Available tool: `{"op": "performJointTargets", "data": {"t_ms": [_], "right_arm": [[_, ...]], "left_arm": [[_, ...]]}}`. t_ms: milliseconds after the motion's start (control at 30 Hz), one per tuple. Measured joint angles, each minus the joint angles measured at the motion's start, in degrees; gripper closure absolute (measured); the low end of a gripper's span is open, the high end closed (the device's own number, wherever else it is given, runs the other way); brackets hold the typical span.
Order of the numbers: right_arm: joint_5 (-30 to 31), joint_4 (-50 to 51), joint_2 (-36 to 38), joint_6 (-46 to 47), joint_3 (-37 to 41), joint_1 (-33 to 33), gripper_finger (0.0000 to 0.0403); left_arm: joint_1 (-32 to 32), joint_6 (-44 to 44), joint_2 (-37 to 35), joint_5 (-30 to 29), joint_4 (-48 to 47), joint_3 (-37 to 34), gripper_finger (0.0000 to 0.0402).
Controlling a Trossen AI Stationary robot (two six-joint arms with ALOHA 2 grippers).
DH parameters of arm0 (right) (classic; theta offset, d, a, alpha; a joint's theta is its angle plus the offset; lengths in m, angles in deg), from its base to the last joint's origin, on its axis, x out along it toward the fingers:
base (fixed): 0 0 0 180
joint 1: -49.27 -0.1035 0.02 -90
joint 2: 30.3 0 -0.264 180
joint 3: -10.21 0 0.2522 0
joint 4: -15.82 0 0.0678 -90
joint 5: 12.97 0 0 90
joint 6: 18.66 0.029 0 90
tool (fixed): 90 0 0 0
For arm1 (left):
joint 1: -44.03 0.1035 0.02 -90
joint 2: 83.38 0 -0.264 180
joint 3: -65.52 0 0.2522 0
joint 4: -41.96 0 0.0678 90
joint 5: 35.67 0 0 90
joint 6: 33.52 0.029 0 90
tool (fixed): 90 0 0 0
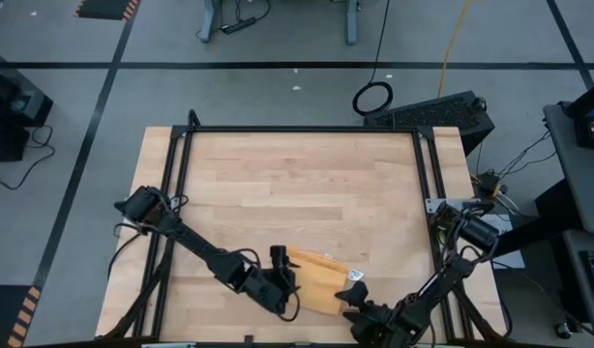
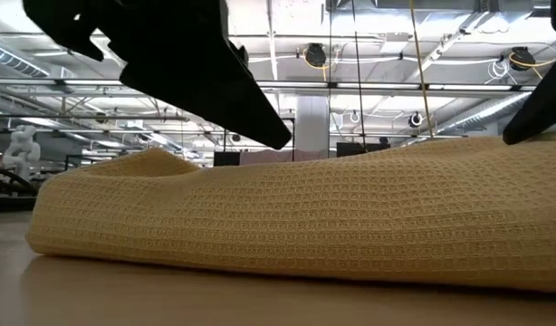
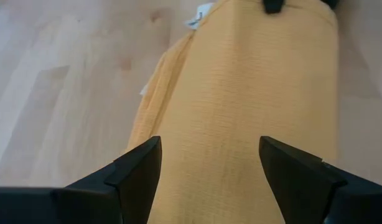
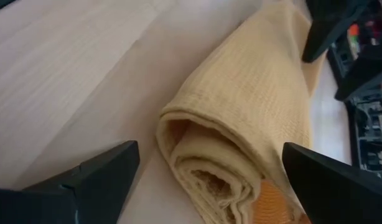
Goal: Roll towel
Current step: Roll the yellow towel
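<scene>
**Towel lying rolled between two open grippers**

Towel [image 1: 321, 280] is sitting as a mustard-yellow roll near the front edge of the table [image 1: 297, 184], at about six o'clock from the table's centre in the high view. Its long axis is running from ten o'clock to four o'clock, end to end between the arms.

Starting on the left: the left gripper [image 1: 282, 288] is hanging at the roll's nine o'clock end, jaws spread and released, straddling the cloth and grasping nothing; its wrist view is looking straight down the length of the roll. Moving right, a small white tag [image 1: 354, 275] is showing by the far end. The right gripper [image 1: 360, 311] is waiting at the four o'clock end, jaws wide and empty, facing the spiral of layers at the open end of the roll.

Both grippers are sitting close, the left seemingly touching or nearly so. Judging by the loose spiral, the rolling is looking all but finished. Nothing on the wooden top is crowding the towel; only the black frame rails [image 1: 428, 174] are bordering the work area.
</scene>
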Motion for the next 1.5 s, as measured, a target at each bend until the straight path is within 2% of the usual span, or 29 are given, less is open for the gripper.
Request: {"op": "performJointTargets", "data": {"t_ms": [167, 333, 733, 833, 933, 1033, 1167, 1333, 1433, 1500], "right_arm": [[3.2, -0.2, 0.2, -1.3, 0.1, -0.5, 0.0012], [4.3, 0.2, 0.2, -1.2, 0.2, -0.3, 0.0011], [0.3, -0.2, 0.3, 8.7, 0.2, 5.7, 0.0019], [-1.2, -0.2, 0.3, 7.8, 0.2, 6.5, 0.0054], [-2.5, -0.2, 0.3, 7.7, 0.2, 6.9, 0.0107], [-5.1, -0.1, 0.3, 9.0, 0.2, 7.6, 0.0172], [-6.2, -0.1, -0.3, 10.2, 0.2, 7.9, 0.0272], [-7.0, 0.5, -0.6, 9.3, 0.1, 7.8, 0.0377], [-6.9, 0.7, -0.6, 9.2, 0.1, 7.8, 0.0386], [-7.0, 0.8, -0.6, 9.5, 0.1, 7.8, 0.0374]], "left_arm": [[0.6, 0.0, 0.0, 2.5, 0.1, 0.0, 0.0130], [0.8, -0.4, 0.0, 2.6, 0.2, 0.0, 0.0130], [1.2, -3.0, 0.0, 2.6, 0.2, 0.0, 0.0130], [1.2, -3.0, 0.0, 2.6, 0.2, 0.0, 0.0130], [1.2, -3.1, 0.0, 2.6, 0.2, 0.0, 0.0130], [0.4, -3.0, -0.5, 2.4, 0.0, 0.0, 0.0130], [-2.8, -3.0, -4.5, 1.4, 0.4, -0.1, 0.0130], [-9.3, 4.4, -7.3, -7.3, 0.2, 0.0, 0.0130], [-13.3, 6.3, -7.5, -19.5, -3.5, 0.0, 0.0130], [-14.4, 3.8, -6.9, -24.1, -9.6, 0.0, 0.0130]]}}
